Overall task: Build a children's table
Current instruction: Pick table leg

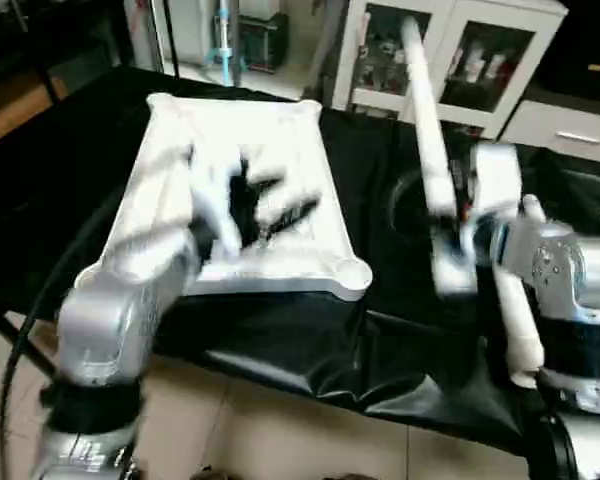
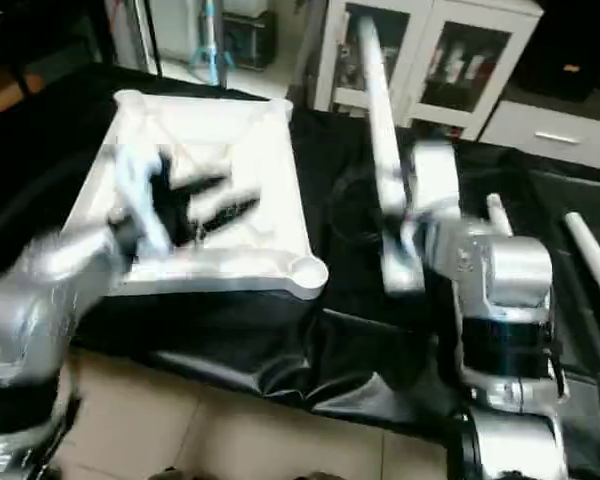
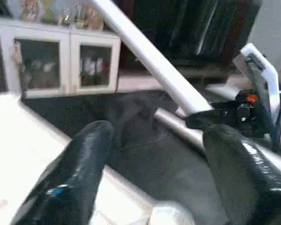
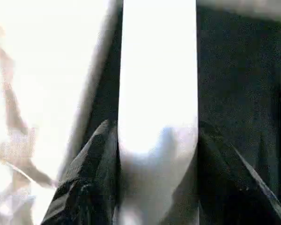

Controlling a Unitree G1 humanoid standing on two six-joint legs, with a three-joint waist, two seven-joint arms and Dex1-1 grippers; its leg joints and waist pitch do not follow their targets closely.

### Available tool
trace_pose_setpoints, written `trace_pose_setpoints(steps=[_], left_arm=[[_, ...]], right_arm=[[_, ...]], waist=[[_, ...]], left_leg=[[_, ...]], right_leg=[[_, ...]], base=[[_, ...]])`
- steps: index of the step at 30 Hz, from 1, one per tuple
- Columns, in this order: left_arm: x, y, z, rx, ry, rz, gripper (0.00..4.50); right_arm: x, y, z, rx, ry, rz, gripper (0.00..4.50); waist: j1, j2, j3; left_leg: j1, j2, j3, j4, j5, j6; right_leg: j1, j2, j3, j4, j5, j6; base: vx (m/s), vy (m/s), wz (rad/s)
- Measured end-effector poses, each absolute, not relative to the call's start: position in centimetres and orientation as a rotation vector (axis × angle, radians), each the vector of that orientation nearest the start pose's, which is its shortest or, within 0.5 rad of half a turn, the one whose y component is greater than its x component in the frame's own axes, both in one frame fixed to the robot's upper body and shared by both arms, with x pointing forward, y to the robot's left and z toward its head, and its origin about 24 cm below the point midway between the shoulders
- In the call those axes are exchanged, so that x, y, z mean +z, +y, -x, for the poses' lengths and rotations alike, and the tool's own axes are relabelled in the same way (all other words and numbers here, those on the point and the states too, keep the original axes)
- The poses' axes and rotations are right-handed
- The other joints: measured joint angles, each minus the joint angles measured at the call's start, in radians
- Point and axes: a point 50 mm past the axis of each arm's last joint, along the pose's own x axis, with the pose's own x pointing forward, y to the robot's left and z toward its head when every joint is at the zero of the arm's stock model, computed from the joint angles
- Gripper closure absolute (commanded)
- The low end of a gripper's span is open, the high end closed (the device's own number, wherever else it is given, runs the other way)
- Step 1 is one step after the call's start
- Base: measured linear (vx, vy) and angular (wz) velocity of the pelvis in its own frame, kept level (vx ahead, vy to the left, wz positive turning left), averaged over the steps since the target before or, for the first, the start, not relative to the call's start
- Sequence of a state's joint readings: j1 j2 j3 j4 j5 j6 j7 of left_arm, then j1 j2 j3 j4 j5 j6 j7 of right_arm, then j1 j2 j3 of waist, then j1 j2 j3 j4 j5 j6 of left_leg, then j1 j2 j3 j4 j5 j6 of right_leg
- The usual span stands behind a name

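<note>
The robot's silver forearms sit nearest. The left gripper (image 2: 195, 205) hangs over the tabletop (image 1: 280, 150) w/ its black fingers (image 3: 79, 173) spread apart, holding nothing. The tabletop lies ribbed side up on the left of the black cloth (image 1: 310, 350), one round corner socket (image 1: 352, 272) at its near right corner. On the right, the right gripper (image 4: 157, 140) is clamped on a white leg (image 1: 425, 130), which slants up & away. More legs (image 2: 590, 250) lie far right on the cloth.

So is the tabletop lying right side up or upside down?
Upside down: the tabletop shows its ribbed underside and a round corner socket facing up.
</note>
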State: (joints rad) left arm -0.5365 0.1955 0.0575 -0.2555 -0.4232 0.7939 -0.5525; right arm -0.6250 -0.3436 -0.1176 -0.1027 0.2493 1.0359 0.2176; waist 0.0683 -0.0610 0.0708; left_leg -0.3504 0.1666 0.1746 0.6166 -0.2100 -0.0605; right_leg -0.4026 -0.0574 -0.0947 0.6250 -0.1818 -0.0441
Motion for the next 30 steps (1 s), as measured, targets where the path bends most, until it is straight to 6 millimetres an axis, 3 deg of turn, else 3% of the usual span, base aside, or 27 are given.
trace_pose_setpoints(steps=[2, 4, 8, 12, 22, 27, 30], left_arm=[[19.2, 10.3, -30.7, -0.860, -0.010, 0.257, 0.56], [20.1, 9.7, -31.0, -0.878, -0.026, 0.320, 0.41], [20.2, 9.6, -31.4, -0.872, -0.028, 0.432, 0.12], [21.7, 9.6, -31.7, -0.889, -0.061, 0.500, 0.00], [21.6, 9.7, -31.8, -0.892, -0.043, 0.559, 0.00], [21.6, 9.6, -31.7, -0.907, -0.047, 0.574, 0.00], [21.7, 9.5, -31.7, -0.902, -0.046, 0.578, 0.28]], right_arm=[[18.1, -17.0, -32.3, 0.332, 0.173, 0.146, 2.68], [18.9, -15.3, -31.8, 0.438, 0.092, 0.185, 2.68], [18.4, -14.1, -31.2, 0.533, 0.070, 0.218, 2.68], [17.7, -11.8, -30.4, 0.660, 0.052, 0.263, 2.68], [17.1, -10.1, -28.8, 0.810, 0.026, 0.345, 2.68], [17.0, -10.1, -28.8, 0.806, 0.021, 0.365, 2.68], [17.0, -10.1, -28.8, 0.806, 0.020, 0.365, 2.68]], waist=[[0.012, -0.003, -0.001], [0.012, -0.004, -0.001], [0.022, -0.006, -0.001], [0.024, -0.007, -0.001], [0.024, -0.007, -0.001], [0.025, -0.007, -0.001], [0.024, -0.007, -0.001]], left_leg=[[-0.001, 0.000, 0.000, 0.000, 0.000, 0.001], [-0.001, 0.000, 0.000, 0.000, -0.001, 0.002], [-0.001, 0.000, 0.000, 0.000, 0.000, 0.003], [-0.002, 0.000, 0.000, 0.000, 0.000, 0.003], [-0.002, 0.000, 0.000, 0.000, 0.000, 0.004], [-0.002, 0.000, 0.000, 0.000, 0.000, 0.004], [-0.002, 0.000, 0.000, 0.000, 0.000, 0.004]], right_leg=[[0.000, 0.000, 0.000, -0.001, 0.001, -0.002], [0.000, 0.000, 0.000, -0.002, 0.001, -0.002], [0.000, 0.000, 0.000, -0.002, -0.001, 0.001], [0.000, 0.000, -0.001, -0.002, -0.001, 0.003], [0.000, -0.001, -0.001, -0.002, -0.001, 0.003], [0.000, -0.001, -0.001, -0.002, -0.001, 0.003], [0.000, -0.001, -0.001, -0.002, -0.001, 0.003]], base=[[0.000, 0.000, 0.00], [0.000, 0.000, 0.00], [0.000, 0.000, 0.00], [0.000, 0.000, 0.00], [0.000, 0.000, 0.00], [0.000, 0.000, 0.00], [0.000, 0.000, 0.00]])
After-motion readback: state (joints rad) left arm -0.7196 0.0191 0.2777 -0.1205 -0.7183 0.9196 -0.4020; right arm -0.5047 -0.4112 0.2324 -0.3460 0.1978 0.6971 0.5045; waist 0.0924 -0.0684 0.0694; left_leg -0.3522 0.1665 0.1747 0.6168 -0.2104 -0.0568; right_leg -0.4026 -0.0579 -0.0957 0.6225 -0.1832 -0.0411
